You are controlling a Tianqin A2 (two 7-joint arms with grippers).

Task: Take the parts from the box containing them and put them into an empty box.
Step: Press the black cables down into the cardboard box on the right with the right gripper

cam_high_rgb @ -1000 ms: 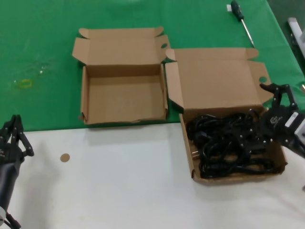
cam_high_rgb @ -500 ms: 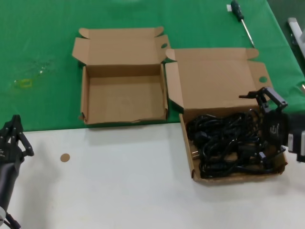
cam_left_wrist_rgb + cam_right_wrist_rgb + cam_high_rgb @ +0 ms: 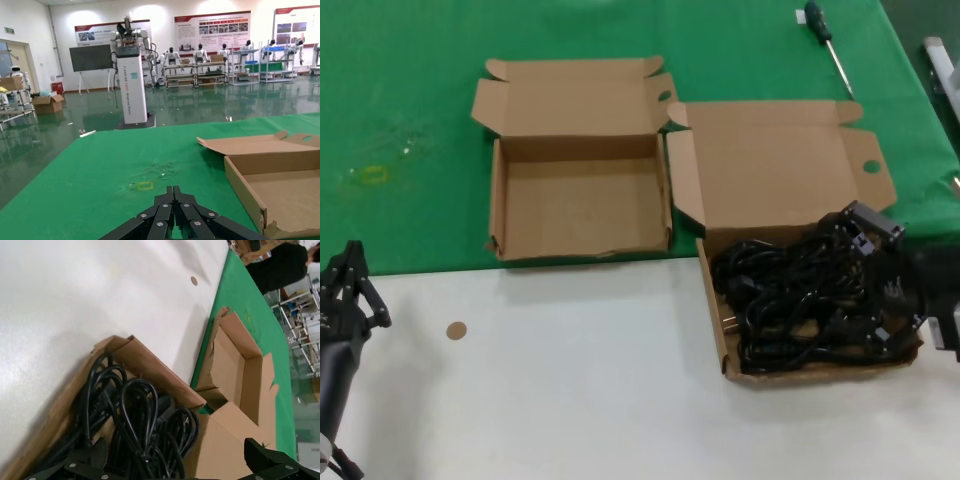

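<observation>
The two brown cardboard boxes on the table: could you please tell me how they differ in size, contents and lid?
The left box is empty; the right box holds a tangle of black cables. The left box looks slightly smaller, with a short lid panel; the right box has a taller, wider lid. The right hand sits open over the right box's cables, while nothing is near the left box. Both are open, plain brown cardboard.

Head looks down; wrists sit low; all share empty box (image 3: 580, 195)
</observation>
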